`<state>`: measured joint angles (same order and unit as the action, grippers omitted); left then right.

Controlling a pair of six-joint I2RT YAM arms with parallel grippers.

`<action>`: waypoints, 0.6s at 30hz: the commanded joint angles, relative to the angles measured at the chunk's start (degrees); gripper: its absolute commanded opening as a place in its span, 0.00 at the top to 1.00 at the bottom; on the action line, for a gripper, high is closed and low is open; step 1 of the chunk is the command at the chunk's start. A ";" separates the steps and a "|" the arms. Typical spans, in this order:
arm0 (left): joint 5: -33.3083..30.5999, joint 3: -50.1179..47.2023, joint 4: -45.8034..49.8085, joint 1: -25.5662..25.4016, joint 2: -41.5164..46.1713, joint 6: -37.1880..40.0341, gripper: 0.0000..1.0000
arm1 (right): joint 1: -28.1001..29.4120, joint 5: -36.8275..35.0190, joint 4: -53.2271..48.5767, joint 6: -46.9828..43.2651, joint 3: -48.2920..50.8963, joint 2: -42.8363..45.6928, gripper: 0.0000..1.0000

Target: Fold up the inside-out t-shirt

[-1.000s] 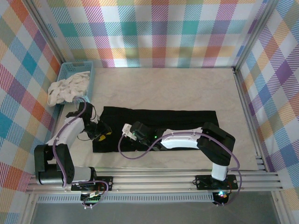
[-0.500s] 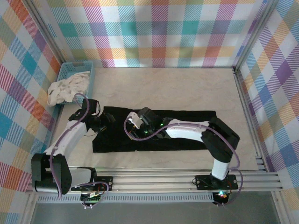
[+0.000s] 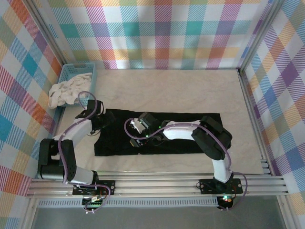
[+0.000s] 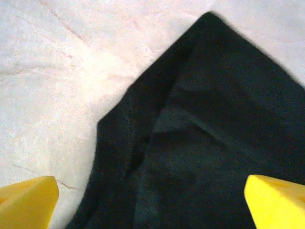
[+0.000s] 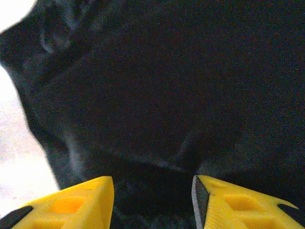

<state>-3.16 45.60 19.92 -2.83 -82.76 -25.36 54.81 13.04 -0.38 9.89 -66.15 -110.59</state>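
Left gripper [image 4: 152, 204] stood fully open, its yellow fingers [image 4: 27, 200] at the two lower corners of the left wrist view, above the left end of the inside-out t-shirt [image 3: 186, 149]. Right gripper [image 5: 152, 191] sat further right, left of centre on the cloth, jaws parted with black fabric below the gap. I saw no fold pinched between them.

Hazards, as I judged them:
1. At the left corner, layered edges lay stacked. A closure catching the top layer alone would peel the fold apart on lifting.
2. The right fingers looked close to the fabric. A sideways withdrawal could drag the cloth and skew the band.
3. The right arm lay across the garment in the top view, so a low sweep could rumple it.

The garment lay on the table [image 3: 167, 90] in the lower middle of the top view as a long black band running left to right, apparently already folded lengthwise. Its left corner showed overlapping hems and a shallow crease, and its right end finished square.
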 commanded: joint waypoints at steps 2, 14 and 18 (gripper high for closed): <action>0.78 2.63 0.42 0.48 -4.27 5.43 0.00 | -0.73 2.08 -0.20 -0.03 1.12 5.72 0.49; 14.64 3.05 -0.26 -1.73 -10.27 6.11 0.00 | -1.31 -0.16 -0.47 0.00 2.34 7.56 0.47; 18.87 0.33 -2.07 -3.95 -7.52 5.06 0.04 | -1.85 -0.56 -0.59 0.12 2.34 7.71 0.47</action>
<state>3.25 48.51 20.21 -3.73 -91.02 -19.79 53.58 12.86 -0.56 9.89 -64.27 -105.16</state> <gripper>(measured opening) 0.974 0.529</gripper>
